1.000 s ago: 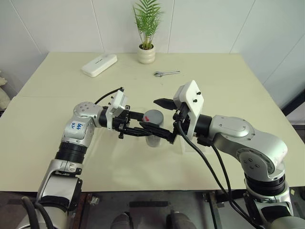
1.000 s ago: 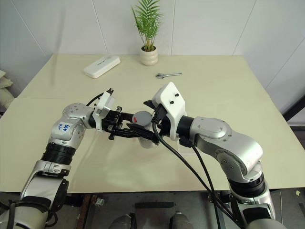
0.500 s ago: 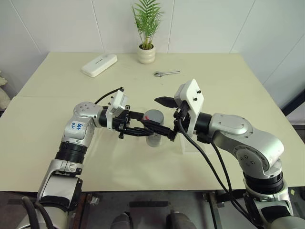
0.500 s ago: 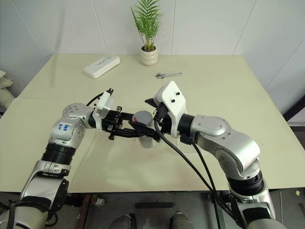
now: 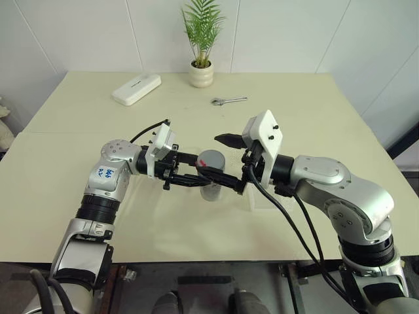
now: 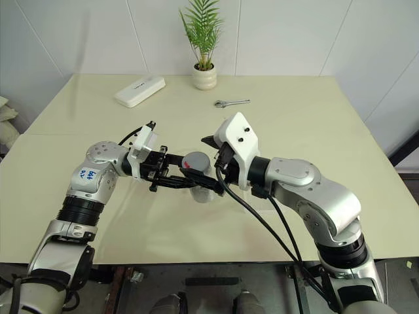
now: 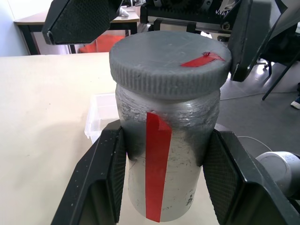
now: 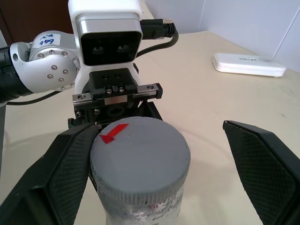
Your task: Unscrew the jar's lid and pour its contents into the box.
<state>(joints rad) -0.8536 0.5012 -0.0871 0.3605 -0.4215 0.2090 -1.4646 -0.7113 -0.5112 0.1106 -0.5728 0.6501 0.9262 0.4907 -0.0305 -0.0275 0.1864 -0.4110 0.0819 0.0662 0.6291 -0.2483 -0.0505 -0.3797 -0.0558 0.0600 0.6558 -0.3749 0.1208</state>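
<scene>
Silvery-grey jar with round grey lid sits clamped in left tool; right tool gapes wide around the lid.

Left end effector clamped and level, right end effector spread wide — arms converging.

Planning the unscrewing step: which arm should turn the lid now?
The right. Its right gripper stands open around the lid, while the left gripper is shut on the jar, steadying it.
</scene>
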